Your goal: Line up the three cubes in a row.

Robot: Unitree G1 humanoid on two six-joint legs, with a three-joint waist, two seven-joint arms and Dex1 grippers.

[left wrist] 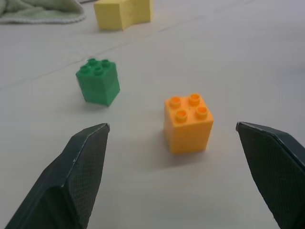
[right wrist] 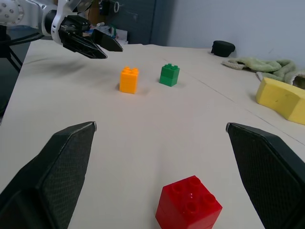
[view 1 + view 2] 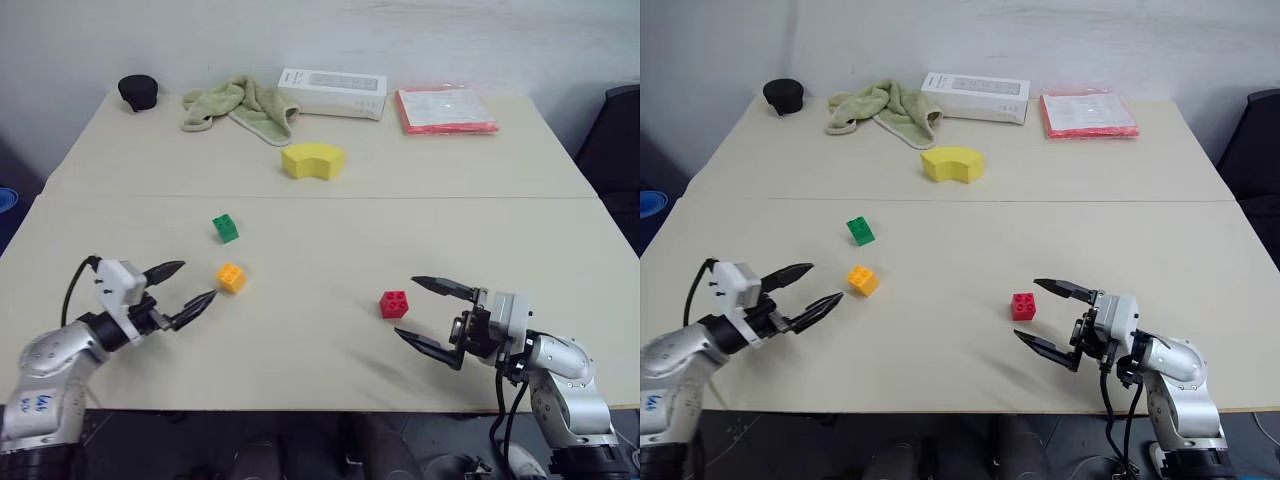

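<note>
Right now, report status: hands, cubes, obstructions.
Left hand open, empty, beside orange cube. Right hand open, empty, beside red cube. Green cube apart; no row yet. Nothing between cubes.

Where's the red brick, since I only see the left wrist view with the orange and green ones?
Observer: The red brick sits on the table just in front of the open right hand, not held.
Operator: Is it in line with the other two?
Observer: No. The orange brick and green brick sit together on the robot's left, with the red one apart to the right.
Operator: Anything beyond the yellow foam block?
Observer: A white box lies behind it, beside the green towel.
</note>
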